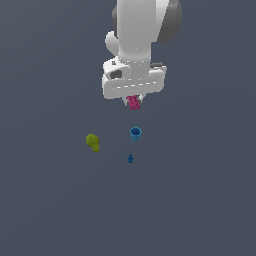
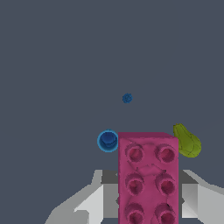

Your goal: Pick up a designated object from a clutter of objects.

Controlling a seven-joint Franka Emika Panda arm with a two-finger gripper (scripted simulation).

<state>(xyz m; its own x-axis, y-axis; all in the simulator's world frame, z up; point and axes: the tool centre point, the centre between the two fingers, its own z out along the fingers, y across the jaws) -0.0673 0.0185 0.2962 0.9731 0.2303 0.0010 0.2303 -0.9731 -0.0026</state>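
Observation:
The magenta-pink studded brick [image 1: 133, 102] sits between my gripper's [image 1: 133, 103] fingers, held up off the grey floor under the white hand. In the wrist view the brick [image 2: 148, 177] fills the near part of the picture, with a light finger [image 2: 190, 199] on each side. The blue cup [image 1: 135, 133] stands on the floor below the brick and shows in the wrist view [image 2: 107, 141] too. A small dark-blue piece [image 1: 130, 159] [image 2: 127, 98] lies beyond the cup. The yellow-green lumpy object [image 1: 93, 142] [image 2: 187, 141] lies toward the exterior view's left.
The floor [image 1: 200, 190] is a plain dark grey surface all around. The white arm [image 1: 137, 35] hangs down from the top of the exterior view above the items.

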